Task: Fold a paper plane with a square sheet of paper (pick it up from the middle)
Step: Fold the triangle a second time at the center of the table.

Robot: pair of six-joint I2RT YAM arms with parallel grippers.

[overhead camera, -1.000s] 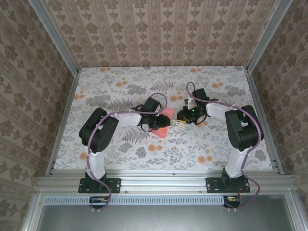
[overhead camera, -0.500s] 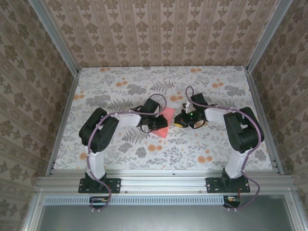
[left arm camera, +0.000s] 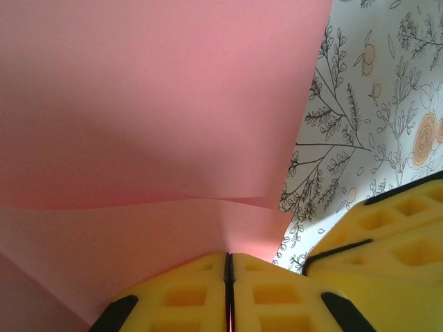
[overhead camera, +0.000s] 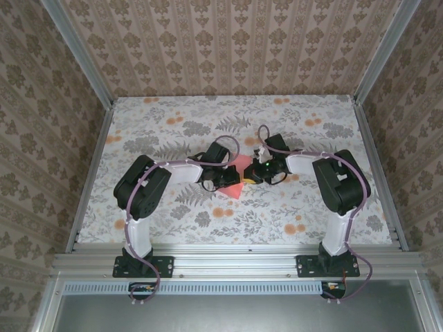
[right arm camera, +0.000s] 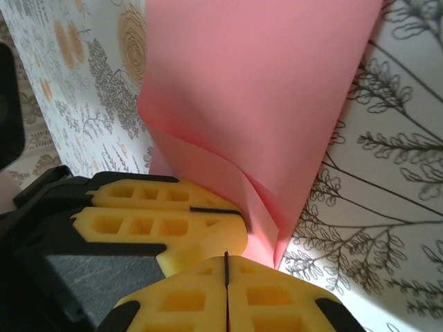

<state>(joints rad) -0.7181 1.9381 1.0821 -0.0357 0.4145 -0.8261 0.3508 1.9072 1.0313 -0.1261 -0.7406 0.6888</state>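
The square sheet of paper lies bent, one flap lifted, near the middle of the floral worktop. The left pincer is pressed together on the sheet's edge (a pink sliver shows in the seam). The right pincer, just beside the left one, is also pressed together, right at the sheet's folded corner. Whether it has caught any paper I cannot tell.

Table with floral-print cover (grey leaves, orange blooms); coral-pink square sheet of paper mid-table, buckled upward.
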